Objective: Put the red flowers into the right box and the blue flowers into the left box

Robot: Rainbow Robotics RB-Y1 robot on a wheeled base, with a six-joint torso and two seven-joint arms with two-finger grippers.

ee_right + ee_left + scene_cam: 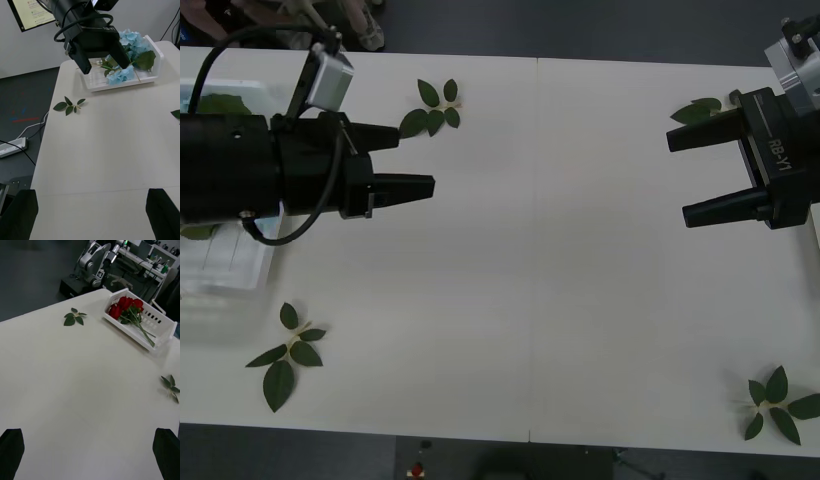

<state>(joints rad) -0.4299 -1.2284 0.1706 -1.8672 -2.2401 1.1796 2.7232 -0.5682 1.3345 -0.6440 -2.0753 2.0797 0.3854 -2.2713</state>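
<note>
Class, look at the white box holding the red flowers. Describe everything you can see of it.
The right box is a shallow white tray, plastic by its look, with low walls and a row of slots along one side. It sits flat near a corner of the white table. The red flowers lie inside, blooms bunched at one end and green stems running lengthwise. No end effector touches it.

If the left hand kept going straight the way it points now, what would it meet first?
Mostly bare table; the left hand faces the open right hand across it, with the right box of red flowers beyond, depth unclear.
</note>
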